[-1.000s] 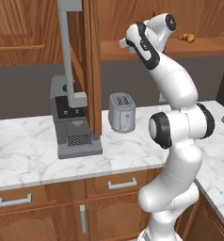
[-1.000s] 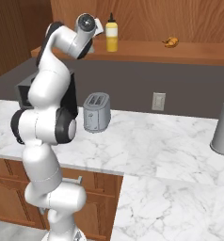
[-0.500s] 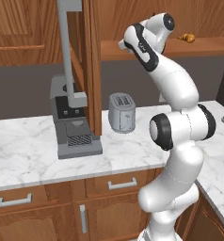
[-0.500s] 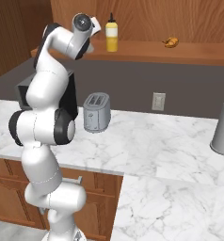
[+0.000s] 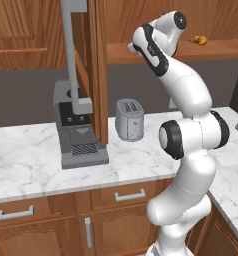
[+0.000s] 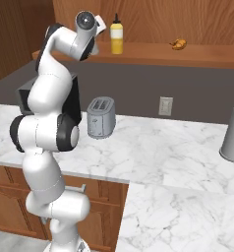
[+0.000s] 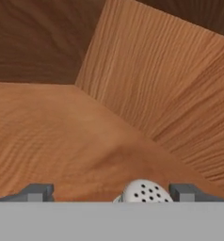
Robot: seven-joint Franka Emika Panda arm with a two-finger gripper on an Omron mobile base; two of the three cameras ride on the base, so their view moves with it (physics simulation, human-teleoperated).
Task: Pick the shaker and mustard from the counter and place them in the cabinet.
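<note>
The claw (image 7: 111,192) is seen spread wide inside the cabinet (image 7: 147,80), its two dark fingertips (image 7: 36,193) standing well apart on either side of the shaker (image 7: 143,192), whose pale perforated cap shows between them at the bottom of the hand view. The shaker is taken to be released: the tips stand clear of the cap on both sides, nearer on one side than the other, and no contact can be made out. It appears to stand upright on the wooden shelf (image 7: 62,136), long axis up, directly below and between the open tips, in the corner where the shelf meets the cabinet's back and side walls.

In the right base view the mustard (image 6: 117,36) is shown already upright on the same shelf (image 6: 197,53), just beside the hand toward the open end of the shelf, with a small orange-brown item (image 6: 177,44) lying well apart from it farther along. The cabinet door (image 5: 93,65) hangs open over the table (image 6: 153,147), where a silver toaster (image 6: 100,117) and a coffee machine (image 5: 76,127) are left standing.

Both task items are judged to be in the cabinet. The withdrawal turns on the shaker lying straight between the tips: the claw would need to be drawn back clear of the cap, without any sideways sweep toward the neighbouring mustard, or either bottle could be tipped.
</note>
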